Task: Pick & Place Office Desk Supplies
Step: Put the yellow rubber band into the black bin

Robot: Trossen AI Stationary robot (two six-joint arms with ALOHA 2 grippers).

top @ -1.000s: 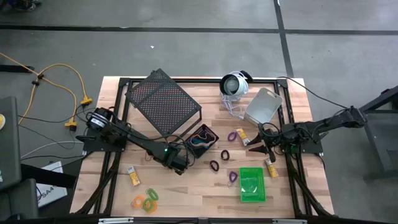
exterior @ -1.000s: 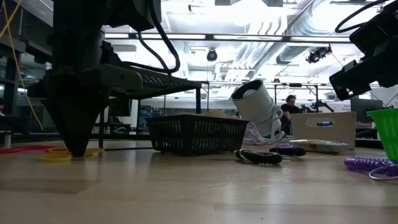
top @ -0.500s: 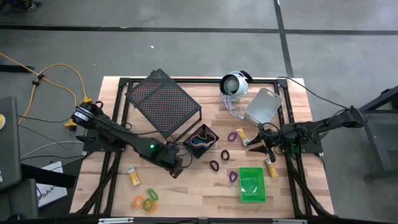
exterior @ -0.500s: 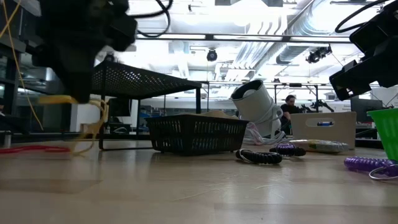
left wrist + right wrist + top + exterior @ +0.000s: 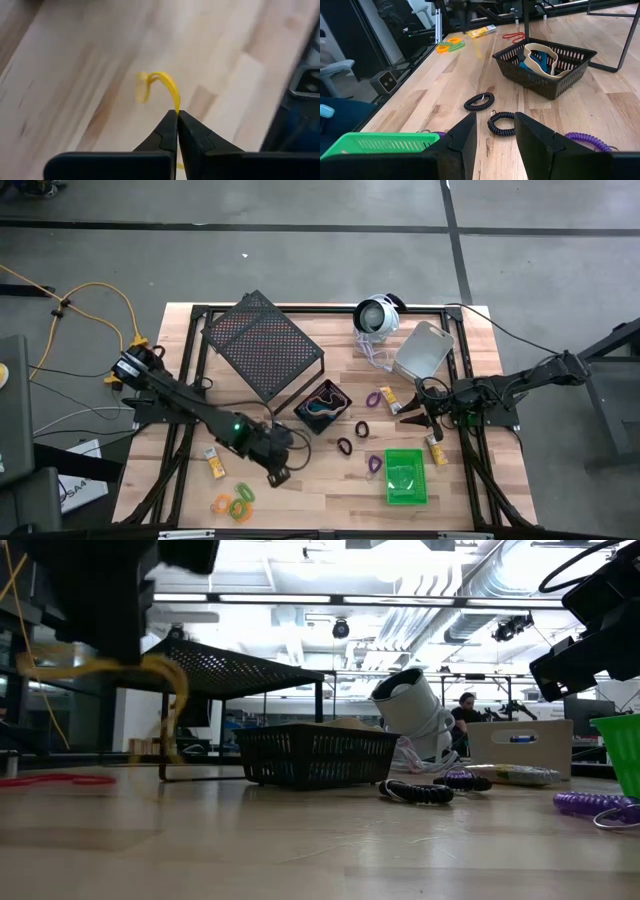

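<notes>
Left wrist view shows the left gripper [image 5: 177, 116] pinched tight on a yellow elastic loop [image 5: 159, 86], which curls up from between the fingertips over bare table [image 5: 75, 75]; in the high view this gripper [image 5: 277, 473] sits at lower centre-left, below and left of the small black bin [image 5: 322, 406]. The right gripper [image 5: 417, 418] waits at the frame's right, its fingers spread with nothing between them, near the green bin [image 5: 405, 476], while two dark coiled loops [image 5: 479, 101] lie on the wood just ahead of it.
</notes>
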